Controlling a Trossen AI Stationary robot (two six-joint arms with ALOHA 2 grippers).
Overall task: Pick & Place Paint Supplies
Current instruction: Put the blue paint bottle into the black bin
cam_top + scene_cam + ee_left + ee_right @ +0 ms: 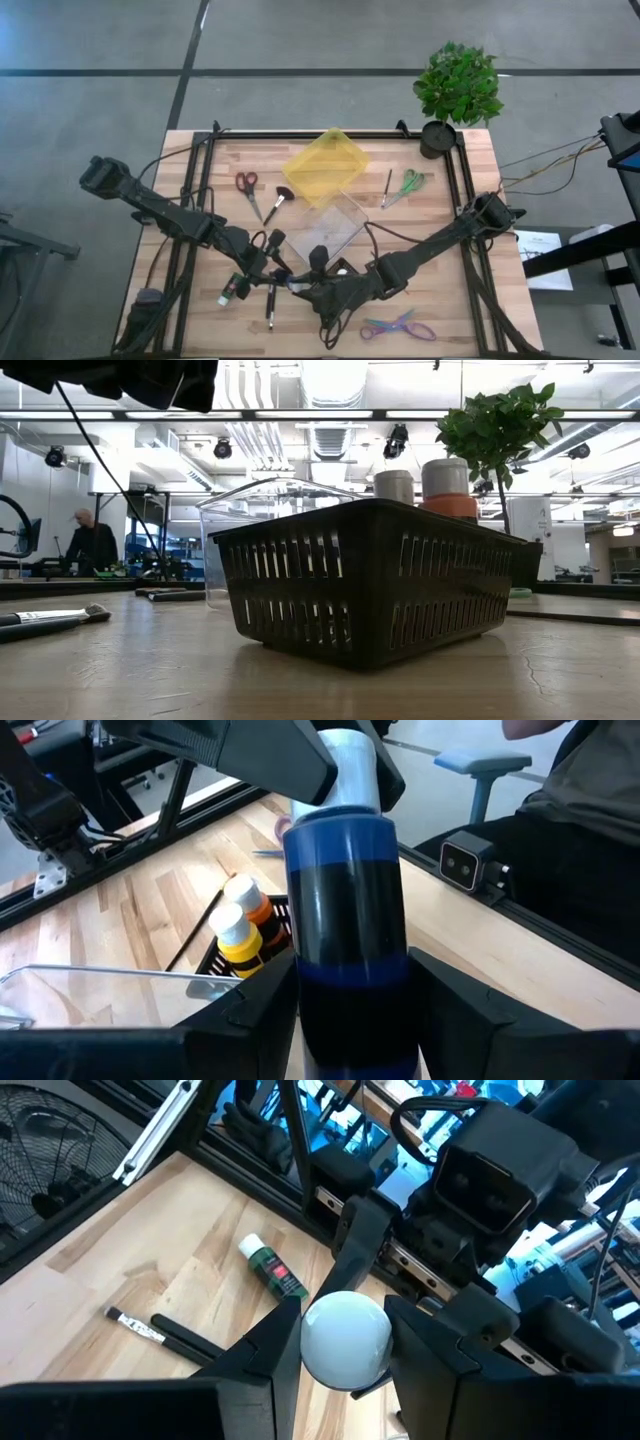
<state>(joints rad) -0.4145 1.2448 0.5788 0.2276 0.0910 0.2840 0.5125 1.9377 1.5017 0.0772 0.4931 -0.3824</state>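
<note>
Left pincer (350, 1010): clenched on the body of the dark blue paint bottle (345, 900), which stands upright between its fingers. Right pincer (345, 1340): clenched on the same bottle's white cap (345, 1338). In the high view both meet at about 6 o'clock of the surface (470, 270), above the wood.

Step in hand, as judged: a handover of the bottle between arms, on its way to the black basket (370, 580), which already holds an orange bottle and a yellow one (245, 925).

Next move calls for: one pincer to release before the other pulls away, or the cap may twist or the bottle tip.

Left to do: green paint bottle (272, 1270) lying at about 8 o'clock of the pincers, dark-handled brush (160, 1330) beside it.

Writing: green bottle's label has a red patch, text unreadable. No other legible brand.
</note>
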